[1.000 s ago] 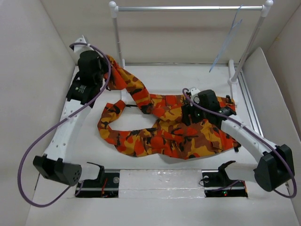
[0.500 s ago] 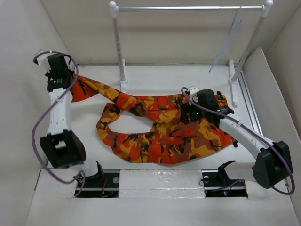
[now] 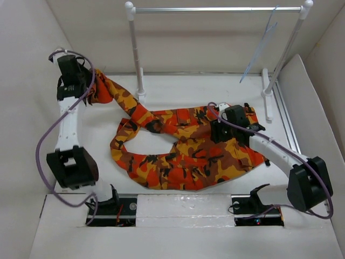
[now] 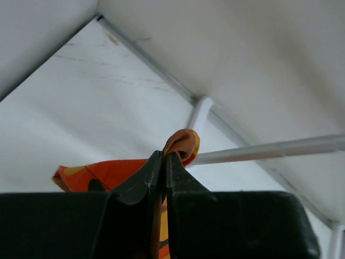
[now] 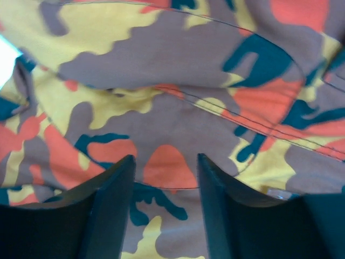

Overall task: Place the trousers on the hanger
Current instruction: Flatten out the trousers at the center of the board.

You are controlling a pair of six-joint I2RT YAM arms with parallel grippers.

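The camouflage trousers (image 3: 188, 154) lie spread over the middle of the table, one leg pulled out toward the far left. My left gripper (image 3: 91, 86) is shut on the end of that leg (image 4: 182, 144) and holds it raised near the left wall. My right gripper (image 3: 218, 131) is open and sits low over the waist part of the trousers (image 5: 167, 129), jaws above the cloth with nothing between them yet. The pale blue hanger (image 3: 259, 48) hangs from the right end of the silver crossbar.
A rack with white posts (image 3: 135, 48) and a silver crossbar (image 3: 215, 9) stands at the back. White walls enclose the table on the left, right and back. A rail (image 3: 285, 118) runs along the right side.
My left arm moved a little further left and lower at the back left, dragging the trouser leg with it and stretching it out. My right gripper stayed over the waist.
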